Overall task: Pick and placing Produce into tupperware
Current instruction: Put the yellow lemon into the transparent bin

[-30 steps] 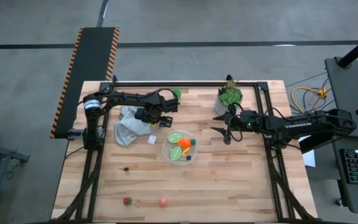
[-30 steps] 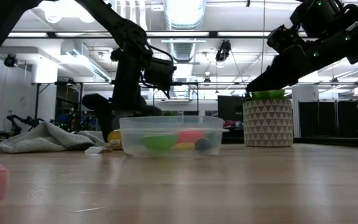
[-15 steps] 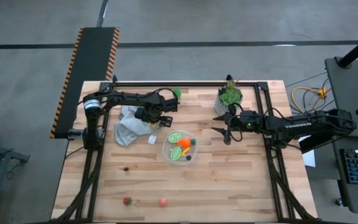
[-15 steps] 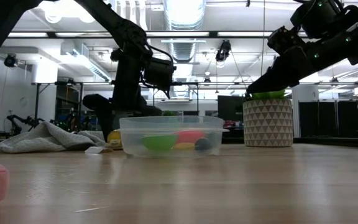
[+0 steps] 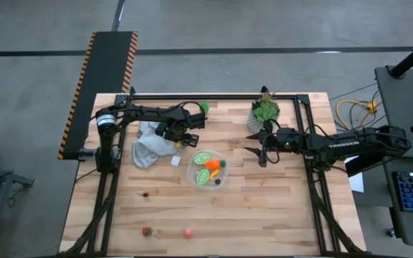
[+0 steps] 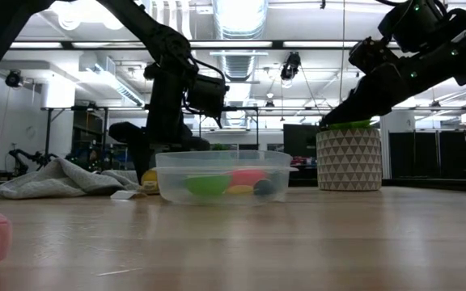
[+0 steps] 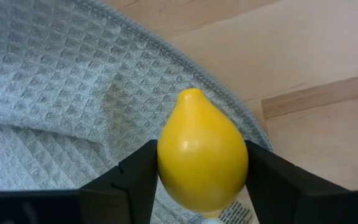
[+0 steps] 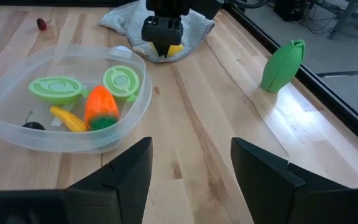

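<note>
The clear tupperware (image 5: 208,169) stands mid-table and holds two green slices, an orange carrot (image 8: 99,107), a yellow piece and a dark one. Just to its far left, a yellow toy lemon (image 7: 202,158) sits at the hem of a grey waffle cloth (image 5: 148,145). My left gripper (image 5: 180,141) points straight down, shut on the lemon. My right gripper (image 5: 253,152) hangs open above the table to the right of the tupperware, nothing between its fingers (image 8: 120,177). My left gripper pinches the lemon's two rounded sides (image 7: 164,163) between its two fingers, at the fruit's widest part. The fingers come from above, pointing down. The lemon's pointed tip (image 7: 190,94) sticks out past the fingers, low over the cloth's hem and the bare wood.
A potted plant (image 5: 264,113) stands at the far right, close to the right arm. A small flat white tag (image 5: 175,161) lies by the cloth. A green piece (image 5: 203,107) lies at the far edge. Small red and pink pieces (image 5: 188,233) lie near the front edge.
</note>
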Motion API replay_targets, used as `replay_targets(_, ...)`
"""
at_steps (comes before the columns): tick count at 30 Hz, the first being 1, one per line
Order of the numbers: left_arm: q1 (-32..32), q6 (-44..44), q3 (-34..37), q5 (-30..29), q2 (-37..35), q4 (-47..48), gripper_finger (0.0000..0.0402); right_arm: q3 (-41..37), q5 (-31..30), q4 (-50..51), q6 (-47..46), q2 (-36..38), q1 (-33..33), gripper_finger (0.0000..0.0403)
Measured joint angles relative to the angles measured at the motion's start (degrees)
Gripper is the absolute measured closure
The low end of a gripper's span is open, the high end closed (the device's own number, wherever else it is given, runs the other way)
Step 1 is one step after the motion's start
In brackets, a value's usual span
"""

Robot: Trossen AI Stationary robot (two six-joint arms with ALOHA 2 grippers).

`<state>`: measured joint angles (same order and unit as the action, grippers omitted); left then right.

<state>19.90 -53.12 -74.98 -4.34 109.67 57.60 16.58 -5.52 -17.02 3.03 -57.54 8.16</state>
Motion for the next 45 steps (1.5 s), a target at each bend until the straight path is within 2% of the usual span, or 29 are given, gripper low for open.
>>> replay_targets(9, -0.01, 1.98, -0.69, 0.90, -1.24, 0.94, 0.0218, 0.00, -0.02, 0.27, -0.02, 0.00, 0.00, 0.0193)
replay_targets(18, -0.66, 3.15, -2.14, 0.88, -7.17, 1.03, 0.0218, 0.00, -0.02, 0.33, -0.02, 0.00, 0.00, 0.0193)
replay_targets(26, -2.38, 7.20, -1.93, 0.61, -15.22, -6.68, 0.0218, 0.00, -0.55, 0.16, -0.02, 0.09, 0.00, 0.0193)
replay_targets(32, -4.51, 13.61, -1.46, 1.04, -20.02, -18.64, 0.0218, 0.00, -0.57, -0.66, -0.02, 0.54, 0.00, 0.0193)
replay_targets(37, -6.43, 19.67, -1.42, 2.78, -21.36, -23.99, 0.0218, 1.43, -0.57, -1.20, -0.04, 0.57, 0.00, 0.0193)
replay_targets(45, -11.36, 23.15, -0.44, 3.23, -18.92, -24.15, 0.0218, 5.85, -0.61, -1.15, -0.02, 0.55, 0.11, 0.0193)
